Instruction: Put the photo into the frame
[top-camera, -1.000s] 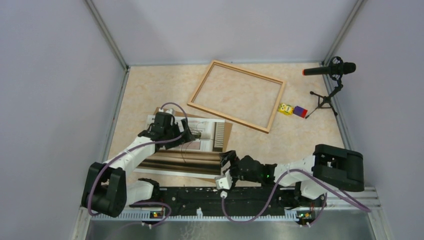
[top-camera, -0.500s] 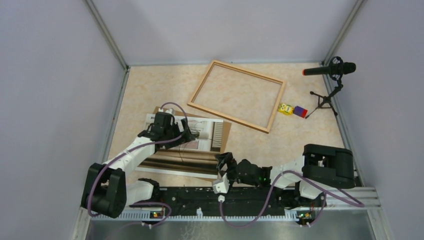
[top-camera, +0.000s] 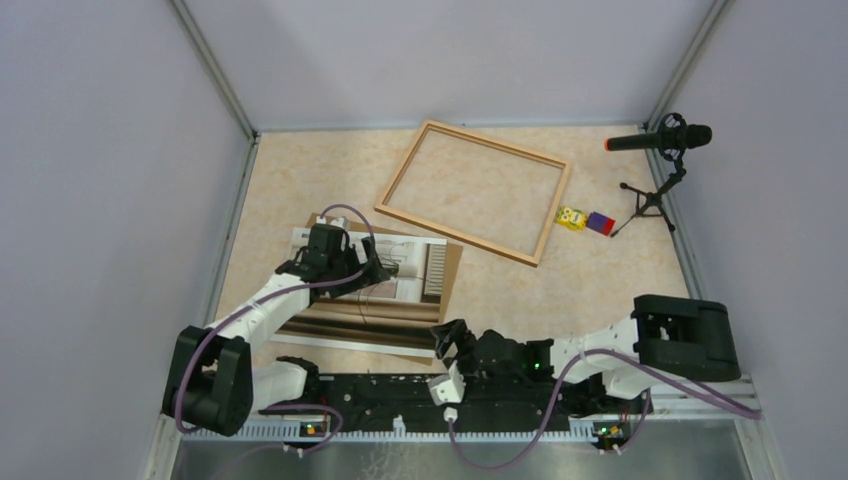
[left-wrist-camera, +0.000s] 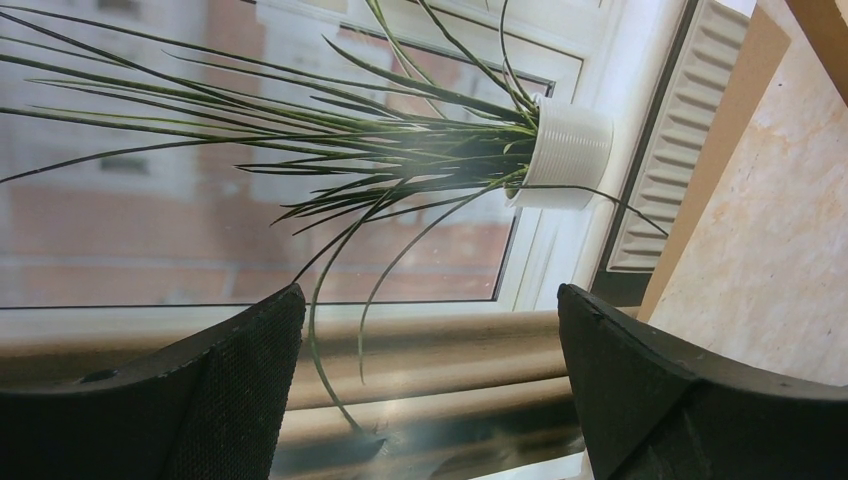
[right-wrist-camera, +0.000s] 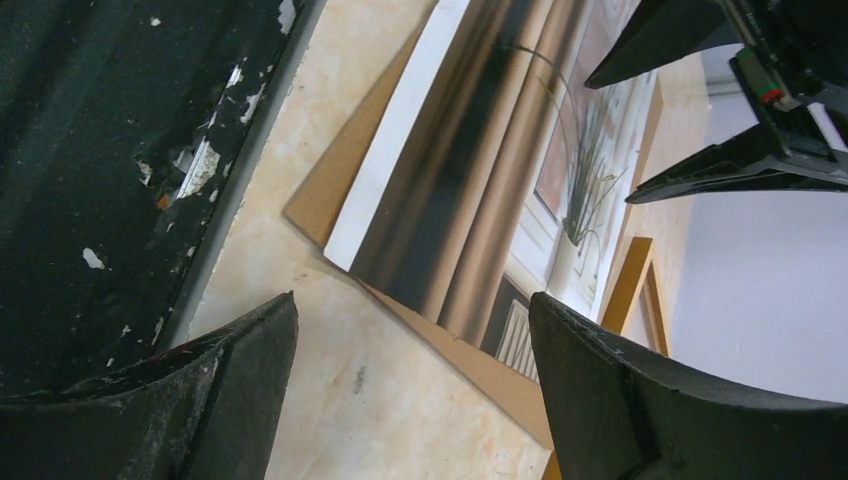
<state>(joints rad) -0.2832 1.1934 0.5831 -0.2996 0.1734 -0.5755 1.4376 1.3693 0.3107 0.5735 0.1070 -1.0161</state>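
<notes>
Although the top view hides its fingertips against the dark print, the left gripper (left-wrist-camera: 428, 300) shows in its wrist view with jaws spread wide, poised over the photo (top-camera: 340, 322); whether the pads touch the paper cannot be told. Its arm covers the far left part of the print. The right gripper (right-wrist-camera: 410, 300) is also parted, low near the photo's near right corner, clamped on nothing. The photo lies face up on a brown backing board (top-camera: 455, 262) at the near left of the table (top-camera: 300, 170), its long axis seemingly running left to right, slightly skewed, brown bands along the near edge. The frame (top-camera: 552, 213) lies flat farther back and to the right, turned at an angle, apart from the print.
</notes>
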